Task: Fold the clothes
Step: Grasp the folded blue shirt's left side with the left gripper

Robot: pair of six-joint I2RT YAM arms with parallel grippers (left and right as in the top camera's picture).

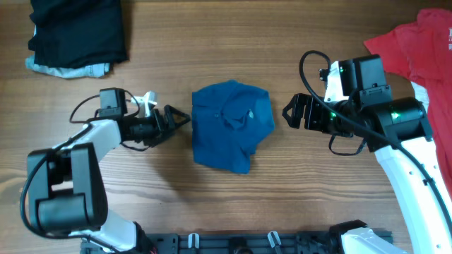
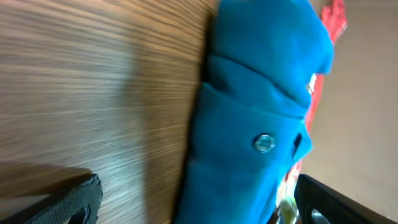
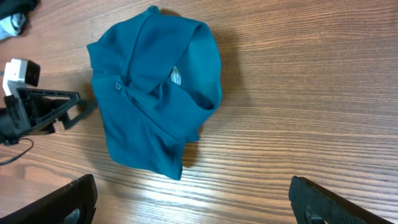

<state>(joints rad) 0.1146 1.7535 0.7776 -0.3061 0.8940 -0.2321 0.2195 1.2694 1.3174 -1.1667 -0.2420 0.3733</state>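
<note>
The deep-blue collared shirt [image 1: 232,125] lies in a folded bundle at the table's middle; it also shows in the left wrist view [image 2: 255,118] and the right wrist view [image 3: 155,93]. My left gripper [image 1: 181,118] is open and empty, just left of the bundle's edge. My right gripper [image 1: 289,113] is open and empty, a short way right of the bundle. A red shirt [image 1: 417,46] lies at the far right. Black and pale-blue pieces [image 1: 74,35] are stacked at the far left.
The wooden table [image 1: 176,190] carries everything. A rail with hooks [image 1: 233,243] runs along the front edge. The right arm's body lies over part of the red shirt.
</note>
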